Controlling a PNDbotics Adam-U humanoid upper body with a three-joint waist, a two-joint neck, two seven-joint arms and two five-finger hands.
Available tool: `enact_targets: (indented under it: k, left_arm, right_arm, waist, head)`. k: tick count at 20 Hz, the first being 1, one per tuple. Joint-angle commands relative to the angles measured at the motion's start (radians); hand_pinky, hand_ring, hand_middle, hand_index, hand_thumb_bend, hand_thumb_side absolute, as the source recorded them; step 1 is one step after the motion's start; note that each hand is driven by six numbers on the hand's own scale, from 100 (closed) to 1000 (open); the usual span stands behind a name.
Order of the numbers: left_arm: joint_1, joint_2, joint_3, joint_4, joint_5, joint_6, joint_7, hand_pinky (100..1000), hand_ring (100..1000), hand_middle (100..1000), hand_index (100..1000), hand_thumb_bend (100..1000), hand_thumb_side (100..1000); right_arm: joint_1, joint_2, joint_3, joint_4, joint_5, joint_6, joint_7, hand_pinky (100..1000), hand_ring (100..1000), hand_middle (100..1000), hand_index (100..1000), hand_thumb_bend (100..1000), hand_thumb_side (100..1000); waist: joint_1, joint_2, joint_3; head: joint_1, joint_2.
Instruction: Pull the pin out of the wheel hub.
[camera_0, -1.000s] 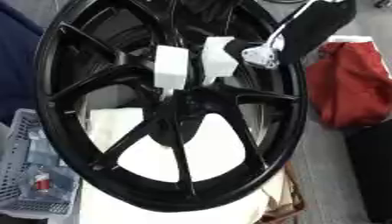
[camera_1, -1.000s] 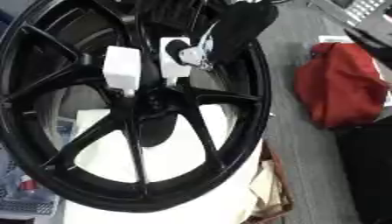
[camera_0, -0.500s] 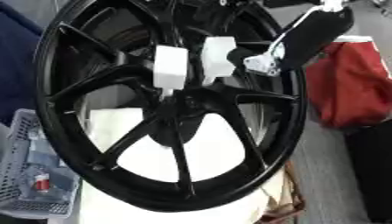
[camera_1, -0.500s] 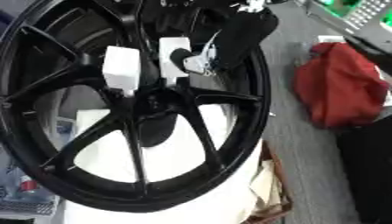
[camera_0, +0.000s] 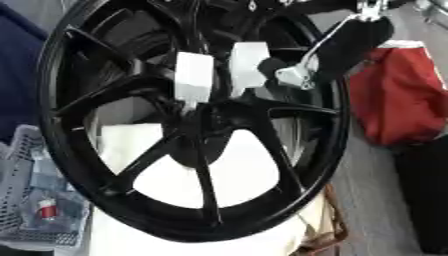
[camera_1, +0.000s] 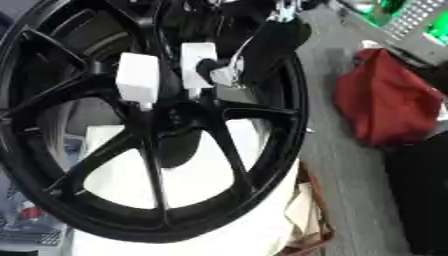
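**Pin Extraction: Right Hand Closing In on the Hub**

The black wheel (camera_0: 188, 125) stands tilted on a white table (camera_0: 219, 235). Its hub (camera_0: 203, 127) sits at the centre of the spokes. Two white blocks are fixed just above the hub: the left block (camera_0: 193, 77) and the right block (camera_0: 248, 67). The pin itself cannot be identified with certainty; it is judged to lie at or beside the right block.

The right hand (camera_0: 297, 75) enters from the upper right. Compared with one second ago, it has shifted leftward, and its black tip now touches or nearly touches the right block. Whether the fingers are closed on anything cannot be determined. This suggests the approach is finishing and the pull has not begun.

The left hand is not visible.

Surroundings: a red bag (camera_1: 385, 100) lies on the floor well right of the wheel; a grey basket (camera_0: 35, 210) sits at lower left. The spokes crowd the access path.
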Motion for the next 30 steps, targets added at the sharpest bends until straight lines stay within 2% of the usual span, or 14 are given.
enact_targets:
  k: [1, 3, 14, 30]
  left_arm:
    - [-0.015, 0.005, 0.008, -0.02, 0.006, 0.002, 0.0, 885, 606, 701, 885, 126, 861]
    - [-0.016, 0.003, 0.008, -0.02, 0.007, 0.004, -0.001, 885, 606, 701, 885, 127, 863]
    - [-0.023, -0.005, 0.006, -0.02, 0.009, 0.008, -0.006, 885, 606, 701, 885, 130, 866]
    - [-0.028, -0.014, 0.001, -0.02, 0.004, 0.014, -0.013, 884, 605, 702, 883, 131, 869]
  right_arm:
    - [-0.009, -0.013, -0.006, -0.009, 0.004, 0.014, 0.005, 950, 903, 873, 1000, 100, 372]
    - [-0.008, -0.011, -0.003, -0.009, 0.003, 0.014, 0.007, 955, 907, 876, 1000, 100, 401]
    - [0.001, 0.0, 0.008, -0.009, 0.05, 0.042, 0.004, 961, 913, 878, 1000, 100, 423]
    - [0.04, -0.014, -0.005, -0.009, 0.117, 0.074, 0.027, 945, 895, 840, 1000, 100, 397]
  waist:
    - [0.005, -0.021, 0.002]
    - [0.004, -0.018, 0.003]
    - [0.003, -0.002, 0.013]
    - [0.003, 0.012, 0.015]
  head:
    - [0.001, 0.006]
    - [0.001, 0.006]
    - [-0.001, 0.006]
    - [-0.007, 0.006]
